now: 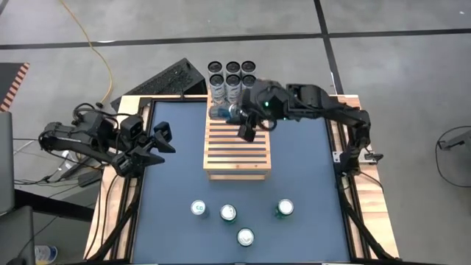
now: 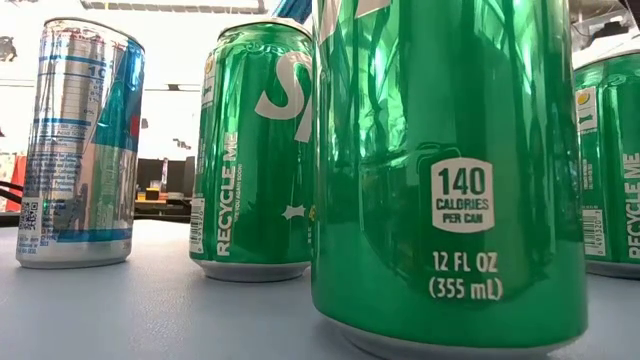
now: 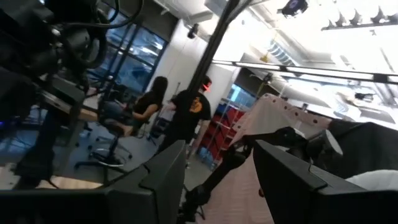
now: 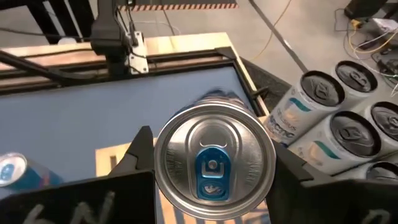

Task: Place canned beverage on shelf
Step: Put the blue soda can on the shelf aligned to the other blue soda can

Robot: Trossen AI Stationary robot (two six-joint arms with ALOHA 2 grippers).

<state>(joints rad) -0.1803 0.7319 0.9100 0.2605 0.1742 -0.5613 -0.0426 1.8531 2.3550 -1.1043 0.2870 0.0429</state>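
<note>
One silver can with a blue pull tab [image 4: 213,163] is clamped between the right gripper [image 1: 249,121] fingers, lying sideways over the far end of the light-brown slatted wooden shelf [image 1: 237,151] at mid-table. Six dark-topped cans [image 1: 232,79] cluster on the far end of the shelf; four upright cans [image 1: 237,216] stand near the front edge. The low view shows one blue-and-silver can [image 2: 78,145] and three green ones. The left gripper [image 1: 153,141] waits at the left edge, fingers apart and empty.
</note>
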